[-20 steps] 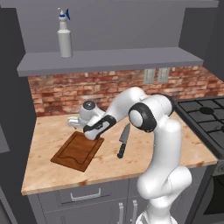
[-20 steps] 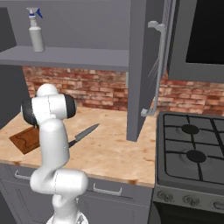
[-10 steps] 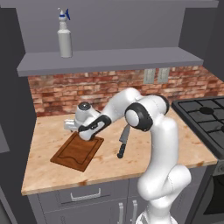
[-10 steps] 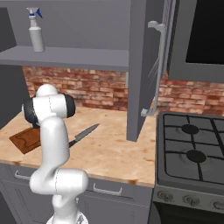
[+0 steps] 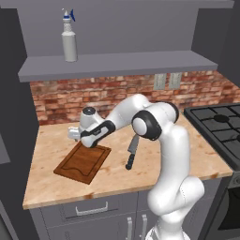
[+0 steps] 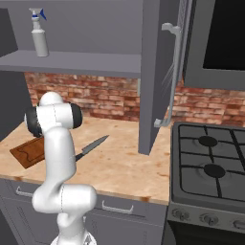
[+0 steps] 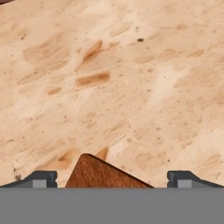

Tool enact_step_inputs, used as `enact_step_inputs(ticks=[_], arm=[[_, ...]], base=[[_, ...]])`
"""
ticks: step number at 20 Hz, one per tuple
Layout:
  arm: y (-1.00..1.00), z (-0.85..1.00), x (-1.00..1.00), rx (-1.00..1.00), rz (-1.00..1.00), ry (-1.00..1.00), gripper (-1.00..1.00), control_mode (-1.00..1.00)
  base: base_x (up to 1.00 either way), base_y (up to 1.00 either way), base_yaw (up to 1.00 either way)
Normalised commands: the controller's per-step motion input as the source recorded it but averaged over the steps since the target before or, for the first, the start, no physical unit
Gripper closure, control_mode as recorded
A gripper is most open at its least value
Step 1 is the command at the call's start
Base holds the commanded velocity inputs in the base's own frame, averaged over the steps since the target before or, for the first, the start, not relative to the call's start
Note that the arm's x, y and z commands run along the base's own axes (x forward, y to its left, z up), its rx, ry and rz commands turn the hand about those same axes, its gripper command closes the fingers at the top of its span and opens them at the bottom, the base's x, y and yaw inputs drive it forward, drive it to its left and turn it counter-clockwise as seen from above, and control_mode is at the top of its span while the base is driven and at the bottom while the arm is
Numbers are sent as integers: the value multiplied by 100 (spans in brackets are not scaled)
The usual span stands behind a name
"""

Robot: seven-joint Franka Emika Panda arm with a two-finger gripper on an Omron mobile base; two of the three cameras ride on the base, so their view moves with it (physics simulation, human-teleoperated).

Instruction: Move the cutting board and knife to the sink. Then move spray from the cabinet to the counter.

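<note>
Left base view, left to right: spray [image 5: 69, 41] upright on the cabinet [image 5: 122, 63] shelf, high above the end effector [image 5: 76, 134]. The end effector hangs low over the far corner of the cutting board [image 5: 83, 161], which lies flat on the desk [image 5: 187, 154] directly beneath and toward the front edge. The knife [image 5: 132, 151] lies on the desk to the right of the end effector, just beside the board, apart from it. Hand view: fingertips [image 7: 41, 178] stand wide apart, clamped on nothing, a corner of the board between them.
</note>
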Motion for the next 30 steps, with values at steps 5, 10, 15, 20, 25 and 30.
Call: enact_step_inputs(ticks=[5,10,15,20,25,30], arm=[[3,-8,0,0,0,1,-100,-100],[5,-2,1,0,0,0,-100,-100],[3,0,8,0,0,0,-100,-100],[3,0,12,0,0,-3,-100,-100],[5,0,17,0,0,-4,-100,-100],[6,-5,17,0,0,-5,-100,-100]], base=[[0,0,0],[0,0,0],[0,0,0],[0,0,0],[0,0,0],[0,0,0]])
